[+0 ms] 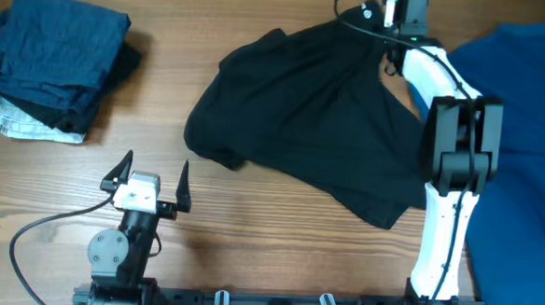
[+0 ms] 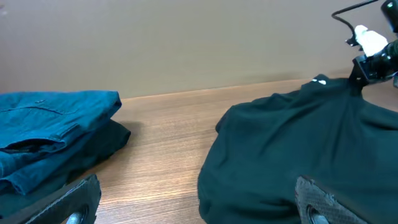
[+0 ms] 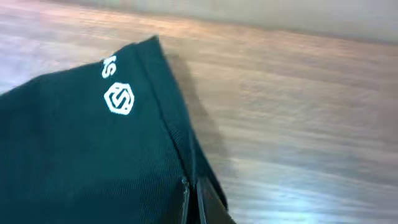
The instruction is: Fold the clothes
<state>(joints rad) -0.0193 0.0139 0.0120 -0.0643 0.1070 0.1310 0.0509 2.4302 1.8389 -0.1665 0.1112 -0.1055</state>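
Observation:
The clothes in work are a large black shirt [image 1: 321, 127] spread crumpled over the middle of the table. My right gripper [image 1: 389, 42] reaches to its far edge and is shut on the fabric. In the right wrist view the jaws [image 3: 191, 190] pinch a seam of the black shirt [image 3: 74, 162], with a small white logo [image 3: 118, 99] just beyond them. My left gripper [image 1: 150, 179] stands open at the front left, off the cloth. In its own view its fingers [image 2: 320, 202] stand wide apart with nothing between them, and the black shirt [image 2: 298, 143] lies just ahead.
A stack of folded navy pieces [image 1: 58, 62] sits at the back left, also visible from the left wrist [image 2: 50, 134]. A royal-blue shirt [image 1: 526, 138] lies along the right edge, partly under the right arm [image 1: 455, 153]. Bare wood [image 1: 277, 237] shows in front.

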